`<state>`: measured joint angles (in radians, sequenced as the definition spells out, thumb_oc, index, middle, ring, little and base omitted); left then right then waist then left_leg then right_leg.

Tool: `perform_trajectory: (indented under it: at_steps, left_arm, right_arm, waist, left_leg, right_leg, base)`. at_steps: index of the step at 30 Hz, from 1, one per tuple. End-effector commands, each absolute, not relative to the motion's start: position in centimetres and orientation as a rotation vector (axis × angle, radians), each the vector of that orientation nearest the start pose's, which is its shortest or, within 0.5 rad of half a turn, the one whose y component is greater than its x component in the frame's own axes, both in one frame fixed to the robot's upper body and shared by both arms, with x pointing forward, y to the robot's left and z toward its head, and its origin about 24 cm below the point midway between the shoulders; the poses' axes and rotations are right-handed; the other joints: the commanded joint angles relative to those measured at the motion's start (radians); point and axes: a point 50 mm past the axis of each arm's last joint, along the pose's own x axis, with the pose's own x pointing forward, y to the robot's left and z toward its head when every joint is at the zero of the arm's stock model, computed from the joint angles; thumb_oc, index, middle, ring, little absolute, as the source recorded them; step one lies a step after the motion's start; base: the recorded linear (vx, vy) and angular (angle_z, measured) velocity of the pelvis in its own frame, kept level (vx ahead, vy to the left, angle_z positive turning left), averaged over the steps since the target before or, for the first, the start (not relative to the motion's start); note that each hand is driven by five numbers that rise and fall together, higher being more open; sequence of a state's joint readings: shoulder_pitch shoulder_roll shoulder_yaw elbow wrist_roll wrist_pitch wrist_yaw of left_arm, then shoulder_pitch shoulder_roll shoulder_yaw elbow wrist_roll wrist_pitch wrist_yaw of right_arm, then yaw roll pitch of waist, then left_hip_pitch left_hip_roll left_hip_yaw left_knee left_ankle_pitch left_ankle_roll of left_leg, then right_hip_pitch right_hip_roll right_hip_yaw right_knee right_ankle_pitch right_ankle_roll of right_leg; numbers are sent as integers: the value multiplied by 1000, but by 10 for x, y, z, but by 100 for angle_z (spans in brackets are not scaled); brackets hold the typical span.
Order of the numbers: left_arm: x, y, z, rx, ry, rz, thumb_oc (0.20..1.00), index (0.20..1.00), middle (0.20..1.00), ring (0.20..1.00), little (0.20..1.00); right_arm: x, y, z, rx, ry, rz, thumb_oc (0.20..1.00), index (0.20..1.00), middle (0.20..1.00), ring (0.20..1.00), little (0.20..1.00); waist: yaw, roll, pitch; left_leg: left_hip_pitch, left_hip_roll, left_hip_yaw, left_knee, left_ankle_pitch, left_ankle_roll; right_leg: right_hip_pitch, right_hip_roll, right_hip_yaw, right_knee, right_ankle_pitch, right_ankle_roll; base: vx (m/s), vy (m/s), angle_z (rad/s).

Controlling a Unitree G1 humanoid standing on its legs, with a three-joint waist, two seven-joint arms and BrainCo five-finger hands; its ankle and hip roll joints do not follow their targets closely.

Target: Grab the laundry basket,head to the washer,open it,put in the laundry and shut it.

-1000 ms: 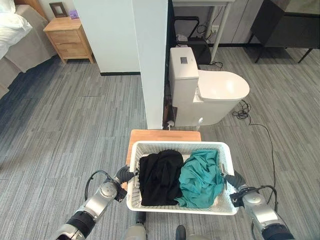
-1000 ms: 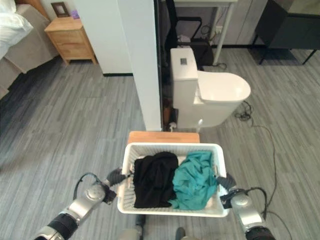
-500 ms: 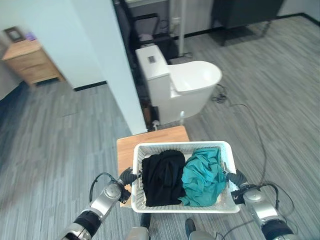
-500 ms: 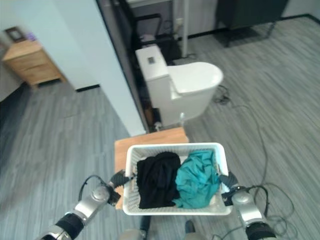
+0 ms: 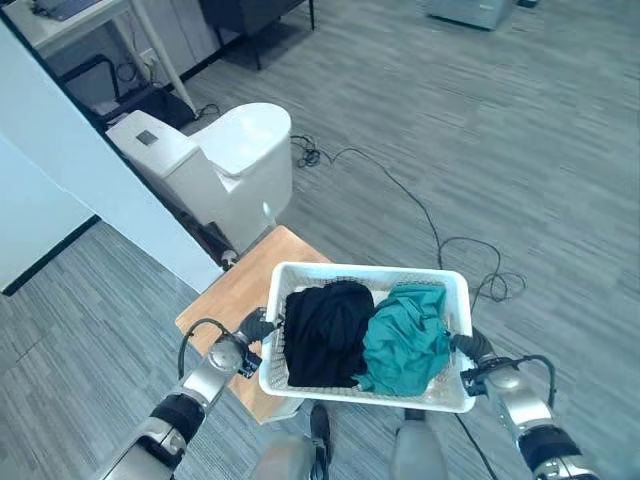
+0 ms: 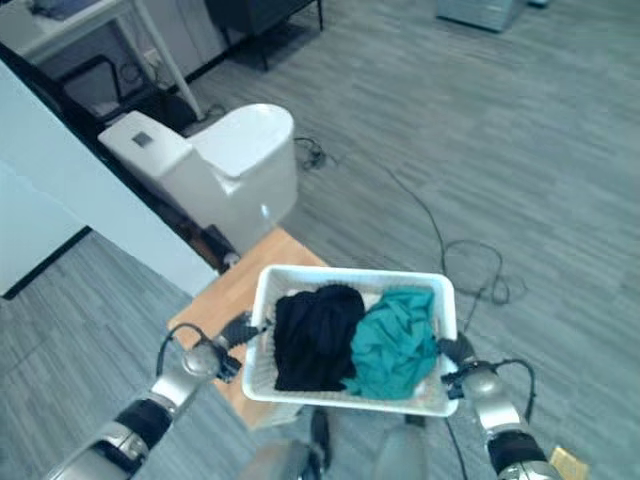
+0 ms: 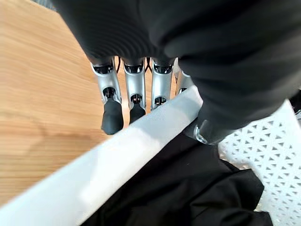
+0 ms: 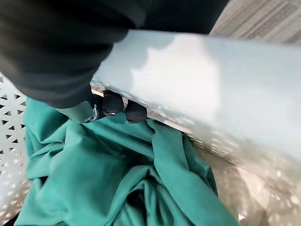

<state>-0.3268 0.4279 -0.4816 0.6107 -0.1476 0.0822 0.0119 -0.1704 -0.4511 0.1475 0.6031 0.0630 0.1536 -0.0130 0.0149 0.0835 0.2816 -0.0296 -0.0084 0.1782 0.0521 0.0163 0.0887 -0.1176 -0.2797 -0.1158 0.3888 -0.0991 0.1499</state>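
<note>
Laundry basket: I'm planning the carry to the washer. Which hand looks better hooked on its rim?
Right, probably. The right hand curls its fingertips under the rim of the laundry basket, beside the teal garment. The left hand only pinches the rim, with fingers straight outside and thumb inside.

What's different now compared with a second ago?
The view has swung round to the right, so the robot is turning. The white laundry basket now hangs partly past the wooden stool. Left hand and right hand keep their grip; black garment and teal garment lie as before.
</note>
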Motion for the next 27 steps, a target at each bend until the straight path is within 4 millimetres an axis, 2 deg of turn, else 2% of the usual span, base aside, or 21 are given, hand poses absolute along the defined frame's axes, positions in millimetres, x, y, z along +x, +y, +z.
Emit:
perform_trajectory:
  at_steps: [1, 3, 4, 5, 7, 11, 12, 13, 14, 15, 17, 18, 19, 21, 23, 24, 27]
  left_arm:
    - [287, 229, -16, 509, 438, -98, 200, 200, 200, 200, 200]
    - [288, 229, -16, 508, 436, -95, 200, 200, 200, 200, 200]
    - [287, 229, -16, 497, 438, -85, 200, 200, 200, 200, 200]
    - [287, 231, -16, 486, 429, -74, 200, 200, 200, 200, 200]
    - [287, 230, -15, 480, 426, -72, 200, 200, 200, 200, 200]
    - [286, 222, -20, 452, 428, -79, 200, 200, 200, 200, 200]
    - [286, 222, -20, 452, 428, -79, 200, 200, 200, 200, 200]
    - [286, 217, -23, 440, 438, -88, 200, 200, 200, 200, 200]
    - [286, 216, -23, 440, 437, -88, 200, 200, 200, 200, 200]
    - [288, 213, -22, 441, 430, -94, 200, 200, 200, 200, 200]
    - [292, 204, -21, 440, 422, -121, 200, 200, 200, 200, 200]
    - [292, 201, -22, 442, 422, -133, 200, 200, 200, 200, 200]
    - [291, 199, -23, 442, 424, -144, 200, 200, 200, 200, 200]
    - [288, 198, -27, 444, 443, -149, 200, 200, 200, 200, 200]
    - [285, 198, -32, 457, 467, -155, 200, 200, 200, 200, 200]
    - [285, 198, -32, 464, 466, -159, 200, 200, 200, 200, 200]
    - [287, 202, -29, 469, 459, -135, 200, 200, 200, 200, 200]
  right_arm:
    - [268, -297, -9, -501, 503, -181, 200, 200, 200, 200, 200]
    - [269, -295, -9, -496, 505, -176, 200, 200, 200, 200, 200]
    - [272, -293, -7, -501, 494, -169, 200, 200, 200, 200, 200]
    - [275, -289, -5, -507, 482, -157, 200, 200, 200, 200, 200]
    - [274, -290, -4, -510, 477, -159, 200, 200, 200, 200, 200]
    - [270, -292, -2, -512, 453, -171, 200, 200, 200, 200, 200]
    - [270, -292, -2, -512, 454, -171, 200, 200, 200, 200, 200]
    - [269, -296, 3, -516, 429, -191, 200, 200, 200, 200, 200]
    - [269, -296, 3, -516, 429, -192, 200, 200, 200, 200, 200]
    - [268, -298, 5, -518, 424, -205, 200, 200, 200, 200, 200]
    - [265, -301, 5, -516, 424, -215, 200, 200, 200, 200, 200]
    - [264, -303, 4, -514, 429, -214, 200, 200, 200, 200, 200]
    - [263, -303, 4, -512, 428, -216, 200, 200, 200, 200, 200]
    - [262, -303, 3, -501, 430, -223, 200, 200, 200, 200, 200]
    - [262, -299, -1, -480, 440, -213, 200, 200, 200, 200, 200]
    - [261, -300, -3, -476, 444, -212, 200, 200, 200, 200, 200]
    - [258, -301, -6, -466, 455, -221, 200, 200, 200, 200, 200]
  waist:
    - [70, -28, -129]
    - [92, -47, -143]
    - [106, -57, -144]
    - [128, -73, -149]
    - [131, -80, -150]
    - [113, -97, -133]
    - [111, -95, -133]
    - [103, -95, -113]
    - [101, -95, -112]
    - [102, -97, -98]
    - [102, -106, -74]
    - [96, -108, -78]
    - [94, -109, -80]
    - [93, -99, -89]
    - [98, -94, -94]
    - [94, -93, -93]
    - [88, -93, -97]
  left_leg:
    - [13, 0, -69, 5, -102, -25]
    - [-1, 10, -37, 7, -92, -33]
    - [-8, 18, -13, 13, -90, -45]
    - [-28, 54, 18, 19, -73, -68]
    - [-39, 76, 23, 20, -55, -79]
    - [-65, 142, -15, -1, 13, -122]
    - [-65, 144, -18, -3, 16, -124]
    - [-78, 162, -77, -33, 52, -144]
    - [-79, 162, -79, -34, 53, -144]
    - [-90, 150, -138, -30, 55, -148]
    - [-120, 72, -257, 8, 26, -146]
    - [-124, 37, -275, 12, 13, -136]
    - [-126, 15, -270, 20, 8, -129]
    - [-114, 7, -270, 0, 19, -121]
    - [-107, -23, -331, -11, 21, -117]
    - [-105, -27, -341, -20, 27, -116]
    - [-102, -13, -309, -25, 44, -117]
  right_leg:
    - [50, 31, -50, -80, 65, -9]
    - [112, 36, -56, -118, 51, -4]
    - [148, 25, -84, -162, 46, -1]
    - [190, 42, -109, -266, 24, 1]
    - [189, 63, -101, -291, 17, -8]
    - [199, 151, -86, -361, -3, -46]
    - [201, 153, -88, -363, -2, -47]
    - [201, 197, -77, -391, -2, -65]
    - [202, 198, -79, -392, -2, -65]
    - [201, 206, -71, -393, 1, -74]
    - [195, 211, -69, -394, 12, -83]
    - [196, 213, -77, -401, 20, -84]
    - [201, 213, -83, -407, 25, -84]
    - [199, 228, -70, -396, 19, -89]
    - [186, 241, -50, -380, 13, -96]
    - [187, 245, -49, -372, 7, -99]
    - [204, 252, -45, -372, -1, -105]
  base:
    - [-175, -173, -131]
    - [-122, -184, -95]
    - [-188, -389, -48]
    - [-159, -346, -30]
    - [-103, -301, -65]
    - [-88, -324, -28]
    - [-169, -343, 4]
    - [-138, -246, 6]
    - [-192, -313, 4]
    - [-115, -130, 0]
    - [-141, -165, 2]
    - [-68, -98, 18]
    - [-8, -32, 23]
    - [29, 4, 8]
    - [39, 2, 1]
    - [40, -11, 12]
    - [49, -35, -4]
